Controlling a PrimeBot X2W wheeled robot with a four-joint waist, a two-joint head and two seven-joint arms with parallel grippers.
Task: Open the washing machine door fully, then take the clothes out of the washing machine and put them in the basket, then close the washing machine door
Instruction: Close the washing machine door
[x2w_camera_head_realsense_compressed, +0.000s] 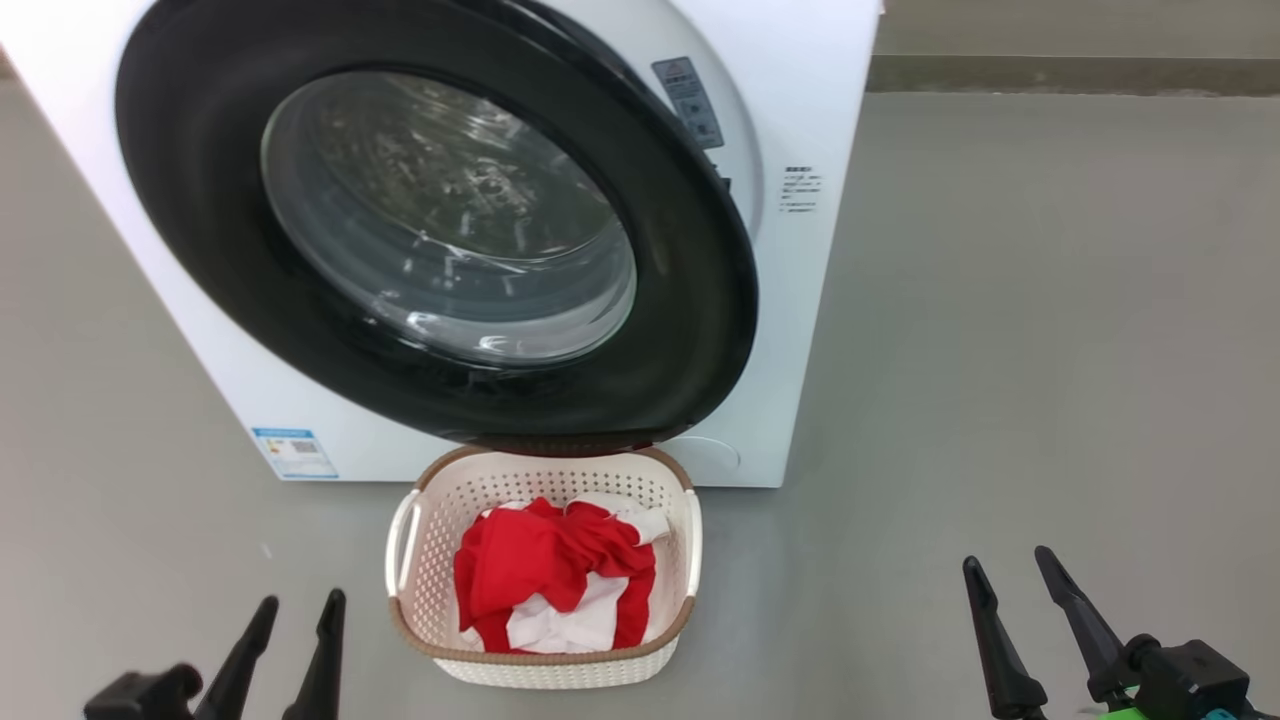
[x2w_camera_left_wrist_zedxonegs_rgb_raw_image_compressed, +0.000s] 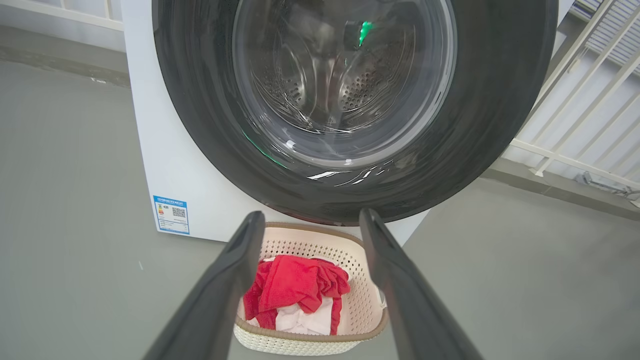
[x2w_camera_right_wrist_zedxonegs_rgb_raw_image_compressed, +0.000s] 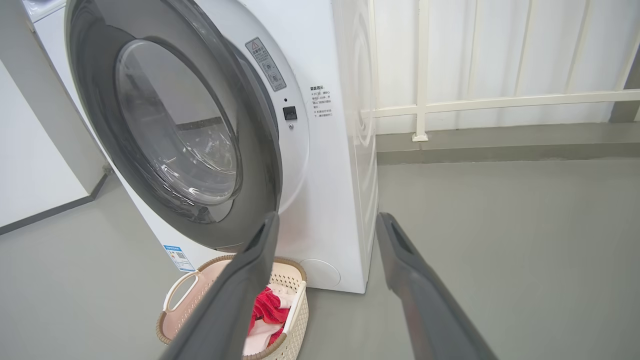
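Clothes (x2w_camera_head_realsense_compressed: 555, 580), red with white parts, lie heaped inside the basket (x2w_camera_head_realsense_compressed: 545, 672); the basket stands on the grey floor (x2w_camera_head_realsense_compressed: 1050, 350) just in front of the washing machine (x2w_camera_head_realsense_compressed: 800, 300), its far rim under the lower edge of the door (x2w_camera_head_realsense_compressed: 200, 200); the door is round and glossy black with a bulging glass window, and it stands ajar, for the right wrist view shows a gap between its latch side and the white front of the machine; through the glass, in the left wrist view, the perforated steel drum (x2w_camera_left_wrist_zedxonegs_rgb_raw_image_compressed: 350, 90) can be seen; a small blue label (x2w_camera_head_realsense_compressed: 295, 452) sits low on the machine's front, to the left of the basket; the left end effector (x2w_camera_head_realsense_compressed: 303, 597) hangs at the lower left with its two dark fingers spread and nothing between them, near the basket but clear of it; the right end effector (x2w_camera_head_realsense_compressed: 1006, 556) hangs at the lower right, also spread wide and empty, well apart from basket and machine; a white railing (x2w_camera_right_wrist_zedxonegs_rgb_raw_image_compressed: 500, 102) runs along the wall beside the machine.
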